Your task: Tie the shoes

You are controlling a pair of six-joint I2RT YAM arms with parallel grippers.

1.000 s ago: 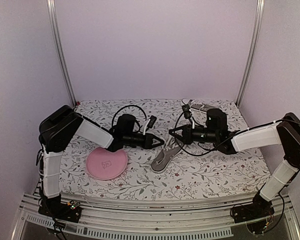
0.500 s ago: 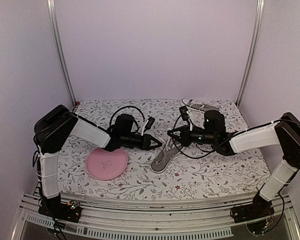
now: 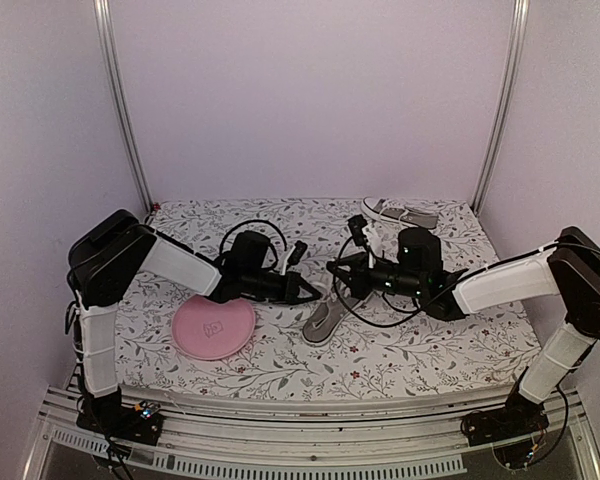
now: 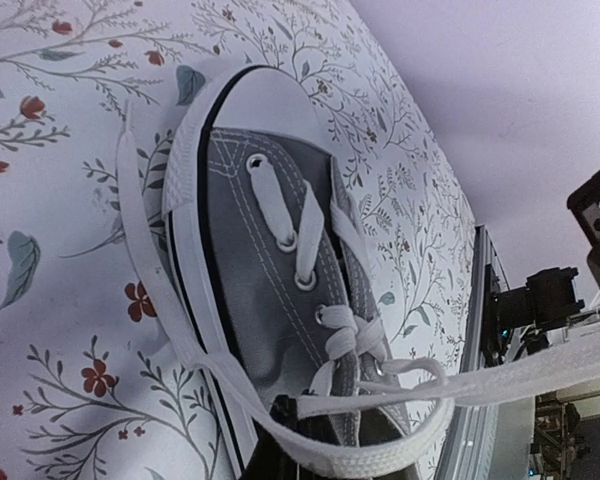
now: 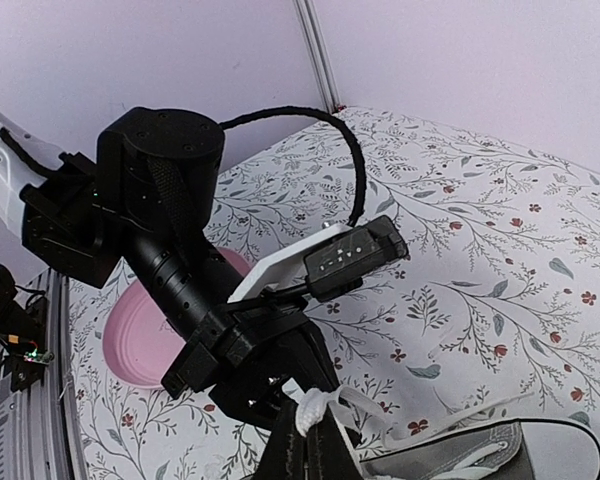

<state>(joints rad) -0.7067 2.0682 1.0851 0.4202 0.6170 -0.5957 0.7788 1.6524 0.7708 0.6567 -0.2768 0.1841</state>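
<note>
One grey shoe [image 3: 325,318] with a white toe cap lies mid-table, toe toward the back right; it fills the left wrist view [image 4: 270,240], where its laces [image 4: 352,333] are crossed in a first knot. My left gripper [image 3: 314,290] is shut on a lace strand that loops past its tips [image 4: 302,432]. My right gripper [image 3: 332,272] faces it from the right, almost touching, and is shut on a bunched white lace end [image 5: 327,403] between its dark fingertips [image 5: 315,445]. The other shoe [image 3: 400,213] lies at the back right.
A round pink plate [image 3: 213,328] lies left of the shoe, under my left forearm, and shows behind the left gripper [image 5: 130,340]. Black cables [image 3: 248,225] arch over both wrists. White walls and metal posts [image 3: 120,100] enclose the floral table cover [image 3: 410,350].
Both grippers have shifted a little to the left, with the right one closing in on the left. The shoe at the back right is now uncovered by the right arm.
</note>
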